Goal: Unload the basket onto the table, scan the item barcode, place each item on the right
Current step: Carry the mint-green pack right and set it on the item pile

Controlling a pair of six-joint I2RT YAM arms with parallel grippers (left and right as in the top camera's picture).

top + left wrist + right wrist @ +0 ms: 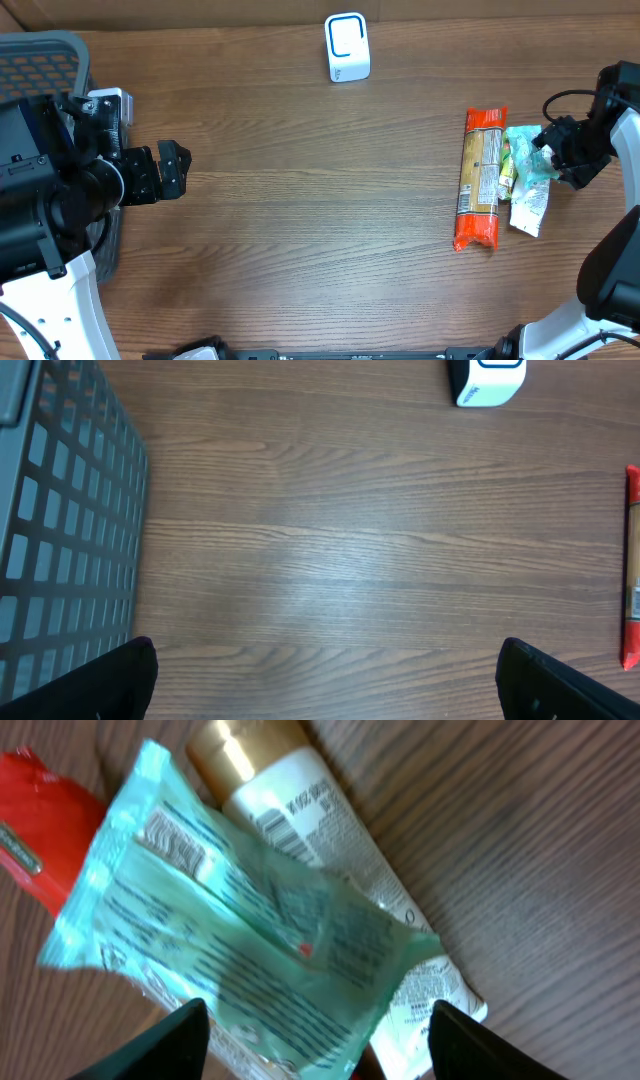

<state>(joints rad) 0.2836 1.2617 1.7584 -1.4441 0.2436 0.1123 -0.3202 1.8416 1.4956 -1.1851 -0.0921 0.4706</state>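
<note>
Green packet (235, 935) hides much of the white tube (322, 832); the packet's print is blurred

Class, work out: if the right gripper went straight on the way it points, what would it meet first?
Most likely the green packet, directly ahead of the right gripper, whose jaws stand open. The packet overlaps a white tube. Depth is unclear.

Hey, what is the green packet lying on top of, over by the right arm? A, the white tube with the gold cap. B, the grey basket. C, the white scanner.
A: in the right wrist view the green packet lies across the white tube, covering part of it.
</note>
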